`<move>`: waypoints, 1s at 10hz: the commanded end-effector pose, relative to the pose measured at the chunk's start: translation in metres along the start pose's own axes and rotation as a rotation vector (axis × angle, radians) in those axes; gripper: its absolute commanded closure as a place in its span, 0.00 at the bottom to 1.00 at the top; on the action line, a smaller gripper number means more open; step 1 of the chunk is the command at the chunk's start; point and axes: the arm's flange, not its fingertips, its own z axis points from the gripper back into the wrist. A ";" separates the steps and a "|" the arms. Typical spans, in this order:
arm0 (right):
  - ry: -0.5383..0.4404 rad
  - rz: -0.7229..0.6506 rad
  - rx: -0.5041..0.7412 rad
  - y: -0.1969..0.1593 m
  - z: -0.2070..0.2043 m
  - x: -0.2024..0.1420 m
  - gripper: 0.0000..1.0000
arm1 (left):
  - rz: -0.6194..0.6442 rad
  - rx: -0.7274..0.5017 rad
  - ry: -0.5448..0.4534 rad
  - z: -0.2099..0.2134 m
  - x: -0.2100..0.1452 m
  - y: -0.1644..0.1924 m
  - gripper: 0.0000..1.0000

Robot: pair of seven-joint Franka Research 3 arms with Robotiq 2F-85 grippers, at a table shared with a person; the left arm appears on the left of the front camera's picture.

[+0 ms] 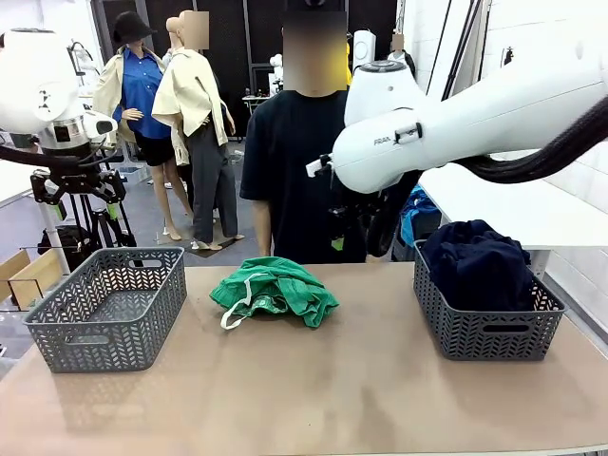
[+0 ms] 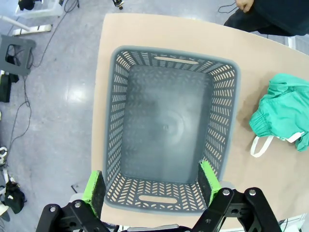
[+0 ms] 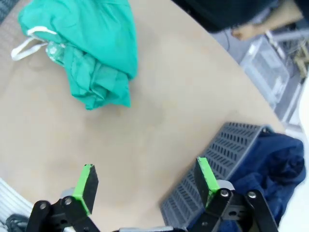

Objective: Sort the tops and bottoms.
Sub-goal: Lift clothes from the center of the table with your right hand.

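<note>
The left arm (image 1: 38, 90) came in high at the picture's left edge, its wrist turned down, and the left gripper (image 2: 150, 186) hung with its jaws spread wide and nothing between them. The right arm (image 1: 475, 119) reached across from the right toward the middle. The right gripper (image 3: 145, 186) pointed downward, jaws likewise wide apart and empty.

Grey plastic baskets: two, left basket (image 1: 109, 309), right basket (image 1: 486, 323)
Green garment (image 1: 274, 290): one
Dark navy garments (image 1: 478, 264): one heap, number unclear
Robot claws: two, left claw (image 2: 150, 186), right claw (image 3: 146, 186)
</note>
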 end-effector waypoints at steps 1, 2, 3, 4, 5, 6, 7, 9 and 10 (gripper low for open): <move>-0.037 0.166 0.041 0.009 -0.028 0.048 0.00 | -0.005 -0.002 -0.006 0.002 0.003 0.003 0.00; -0.018 0.217 0.061 0.019 -0.044 0.068 0.00 | -0.005 -0.002 -0.006 0.002 0.003 0.003 0.00; 0.004 0.229 0.055 0.028 -0.062 0.081 0.00 | -0.005 -0.002 -0.006 0.002 0.003 0.003 0.00; -0.023 0.244 0.054 0.034 -0.072 0.088 0.00 | -0.005 -0.002 -0.006 0.002 0.003 0.003 0.00; -0.035 0.259 0.085 0.036 -0.080 0.095 0.00 | -0.005 -0.002 -0.006 0.002 0.003 0.003 0.00; -0.006 0.277 0.155 0.038 -0.089 0.100 0.00 | -0.005 -0.002 -0.006 0.002 0.003 0.003 0.00; 0.002 0.303 0.192 0.037 -0.102 0.107 0.00 | -0.005 -0.002 -0.006 0.002 0.003 0.003 0.00; 0.007 0.318 0.203 0.037 -0.116 0.115 0.00 | -0.005 -0.002 -0.006 0.002 0.003 0.003 0.00; 0.021 0.332 0.237 0.038 -0.125 0.118 0.00 | -0.005 -0.002 -0.006 0.002 0.003 0.003 0.00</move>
